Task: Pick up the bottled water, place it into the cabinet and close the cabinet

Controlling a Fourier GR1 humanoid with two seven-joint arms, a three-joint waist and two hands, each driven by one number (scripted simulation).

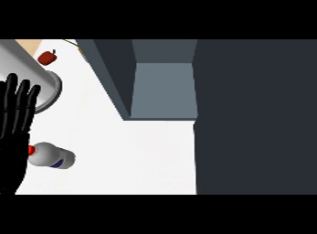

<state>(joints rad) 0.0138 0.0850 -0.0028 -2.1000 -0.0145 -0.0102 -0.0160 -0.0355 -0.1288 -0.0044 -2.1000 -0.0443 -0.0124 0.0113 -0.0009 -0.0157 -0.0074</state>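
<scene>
Head view: the bottled water (51, 155) stood upright near the counter (140, 155)'s left edge, just beside the robot's left hand (9, 132), which stood open there with fingers straight and upward, holding nothing. The right hand did not show. The cabinet (162, 87) stood open toward the counter's far edge, its dark door (262, 114) swung out along the right side. A small red fruit (47, 57) sat near the far left corner. By the look of it, picking, placing and closing all remained undone.
</scene>
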